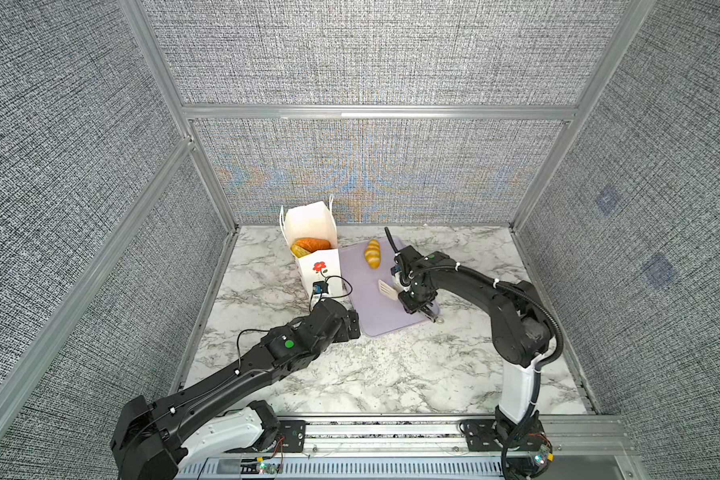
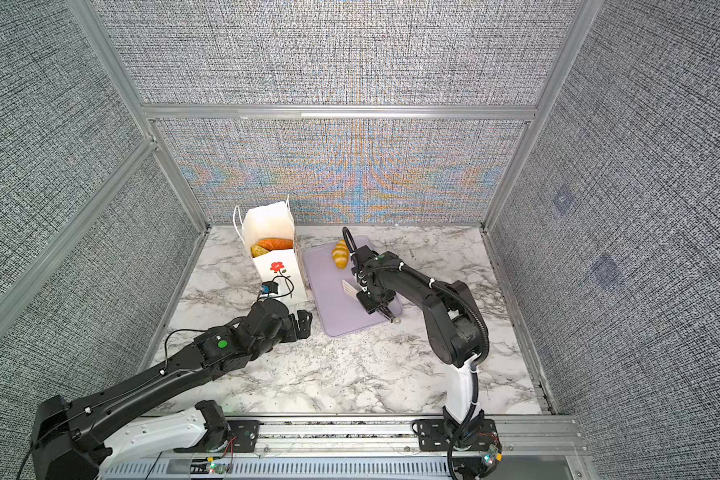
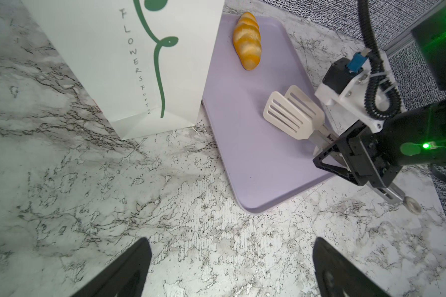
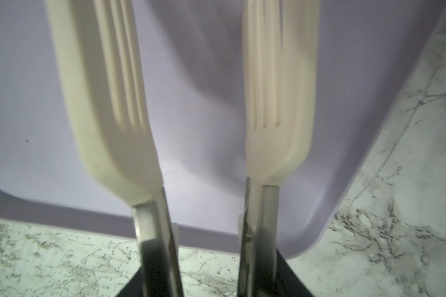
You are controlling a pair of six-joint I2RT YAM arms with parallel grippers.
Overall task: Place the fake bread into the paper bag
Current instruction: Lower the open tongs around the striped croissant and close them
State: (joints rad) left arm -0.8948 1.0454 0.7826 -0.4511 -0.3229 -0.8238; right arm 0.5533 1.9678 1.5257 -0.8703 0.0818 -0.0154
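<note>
Two pieces of bread show in the open top of the bag (image 1: 321, 270), which stands upright at the far left of the marble surface (image 1: 350, 374). The yellow piece (image 1: 299, 251) is on the left and the orange-brown piece (image 1: 312, 244) is beside it on the right. Both sit below the rim. The bag's near face carries a red flower on a dark stem.

Just near of the bag, the left hand (image 1: 352, 326) is low over bare marble. In the left wrist view its fingers (image 3: 139, 259) are spread wide with nothing between them.

Right of the bag lies a lilac tray (image 1: 371, 303), its long side running near to far. Its left edge is close against the bag's base, and whether they touch cannot be told. One striped bread (image 1: 372, 253) lies alone at the far end of the tray, lengthwise toward the far wall.

Nearer and a little right, white slotted tongs (image 1: 387, 289) hang over the tray, with the blades pointing far-left toward the bread but well short of it. In the right wrist view the two blades (image 4: 108, 102) stand apart, with only the tray floor behind the gap.

The right hand (image 1: 418, 300) is clamped on the tongs' metal arms above the tray's near right edge. The ring end (image 1: 438, 320) juts out on the near side, past the tray and over the surface.
</note>
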